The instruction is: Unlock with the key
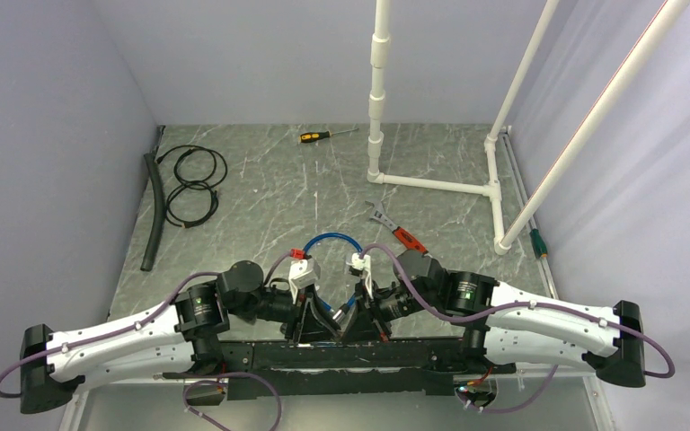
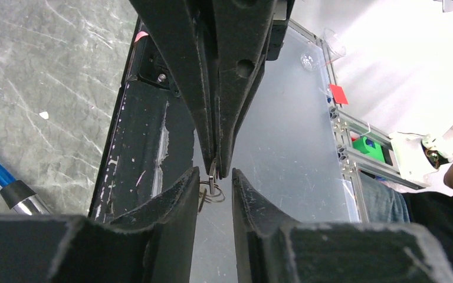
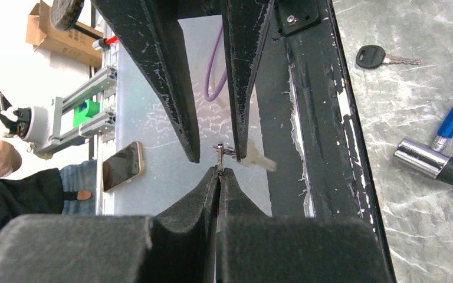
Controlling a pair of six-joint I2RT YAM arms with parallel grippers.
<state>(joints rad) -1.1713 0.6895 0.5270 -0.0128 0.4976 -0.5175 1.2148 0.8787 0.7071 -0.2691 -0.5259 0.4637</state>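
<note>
Currently both arms are folded in toward each other at the near edge of the bench (image 1: 260,180), tool tips meeting just above the black base rail. The right tool (image 3: 219,172) is pressed fully closed, pinching a small key ring (image 3: 224,151) at its very tip. A silver key (image 3: 259,160) hangs from that ring, its blade sticking out sideways. The left tool (image 2: 215,172) stands partly open, its fingers either side of the ring with a gap showing; it clamps nothing. The blue cable lock (image 1: 328,241) lies on the bench just beyond the two tools, its chrome cylinder (image 3: 427,158) resting on the marbled surface. A second, black-headed key (image 3: 370,56) lies loose on the bench near the lock.
</note>
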